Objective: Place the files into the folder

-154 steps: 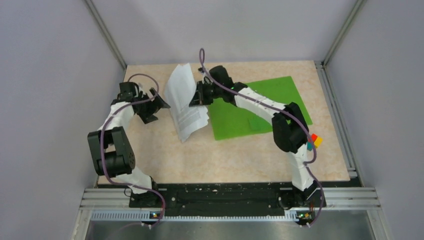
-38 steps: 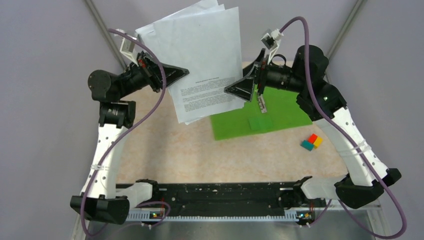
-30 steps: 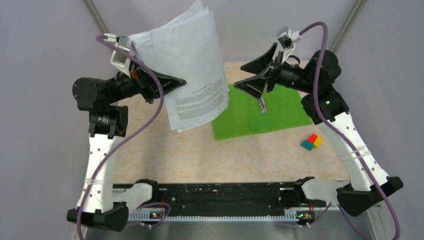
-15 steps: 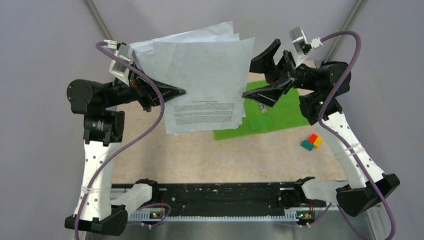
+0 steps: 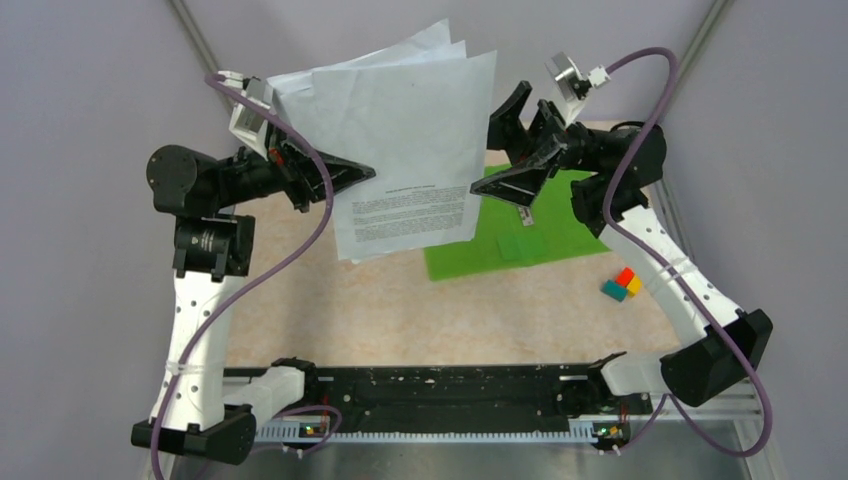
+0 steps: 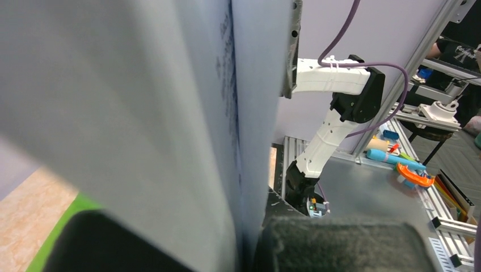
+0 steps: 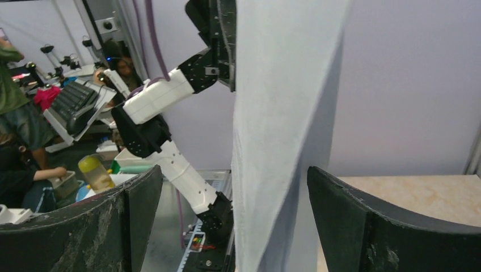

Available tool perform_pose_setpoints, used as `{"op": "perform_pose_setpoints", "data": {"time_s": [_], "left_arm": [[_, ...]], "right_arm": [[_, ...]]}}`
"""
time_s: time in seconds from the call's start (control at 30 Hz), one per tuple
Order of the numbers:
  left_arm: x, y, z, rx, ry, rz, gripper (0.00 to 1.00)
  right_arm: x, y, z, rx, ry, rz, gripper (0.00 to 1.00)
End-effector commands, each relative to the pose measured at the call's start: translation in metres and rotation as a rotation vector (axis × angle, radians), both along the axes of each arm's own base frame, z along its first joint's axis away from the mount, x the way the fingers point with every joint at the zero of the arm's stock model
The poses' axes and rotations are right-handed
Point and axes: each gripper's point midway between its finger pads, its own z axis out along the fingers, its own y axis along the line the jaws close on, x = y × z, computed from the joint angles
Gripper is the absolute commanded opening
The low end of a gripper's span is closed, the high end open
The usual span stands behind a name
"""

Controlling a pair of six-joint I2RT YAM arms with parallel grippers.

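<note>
Top view: bright, even, diffuse light; focus sharp; uprights splay toward corners. Left wrist view: files (image 6: 113,113) close to lens, blurred, shaded grey; left gripper (image 6: 244,249) dark, soft-focus. Right wrist view: right gripper (image 7: 272,226) dark, grainy; background sharper, well lit.

Left part of folder (image 5: 560,232) hidden behind files (image 5: 405,140); print too small to read. Left wrist view: files blurred, cut by top edge.

Several files (image 5: 410,130); one folder (image 5: 470,260); three blocks (image 5: 622,284).
</note>
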Motion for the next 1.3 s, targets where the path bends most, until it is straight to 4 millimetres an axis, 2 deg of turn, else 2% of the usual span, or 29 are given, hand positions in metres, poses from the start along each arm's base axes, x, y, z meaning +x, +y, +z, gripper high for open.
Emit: {"op": "perform_pose_setpoints", "data": {"time_s": [0.0, 0.23, 0.33, 0.43, 0.53, 0.7, 0.8, 0.93, 1.1, 1.27], "left_arm": [[-0.013, 0.001, 0.007, 0.004, -0.084, -0.002, 0.00], [-0.004, 0.000, 0.000, 0.017, -0.064, 0.003, 0.00], [-0.016, 0.001, 0.004, 0.017, -0.087, -0.024, 0.00], [-0.022, 0.001, 0.004, 0.021, -0.095, -0.025, 0.00], [-0.014, 0.002, -0.002, 0.031, -0.081, 0.011, 0.00], [0.006, 0.004, -0.007, 0.030, -0.043, 0.083, 0.00], [0.028, 0.006, -0.012, 0.026, 0.003, 0.161, 0.00], [0.044, 0.009, -0.016, 0.006, 0.037, 0.227, 0.00], [0.050, 0.011, -0.028, 0.004, 0.063, 0.265, 0.00], [0.056, 0.017, -0.045, -0.006, 0.079, 0.335, 0.00]], "right_arm": [[0.014, 0.006, 0.014, 0.026, -0.036, -0.083, 0.97], [0.001, 0.021, 0.007, 0.005, -0.044, -0.011, 0.96], [0.017, 0.024, -0.004, -0.030, -0.028, -0.094, 0.96], [0.025, 0.024, -0.004, -0.037, -0.035, -0.137, 0.97], [0.013, 0.025, 0.006, -0.010, -0.048, -0.061, 0.96], [-0.004, 0.021, 0.010, 0.010, -0.056, -0.015, 0.86], [-0.009, 0.017, 0.011, 0.015, -0.064, -0.029, 0.77], [-0.005, 0.019, 0.006, 0.005, -0.053, -0.063, 0.51], [0.016, 0.030, -0.011, -0.031, -0.025, -0.163, 0.28], [0.044, 0.056, -0.041, -0.112, -0.012, -0.287, 0.02]]}}
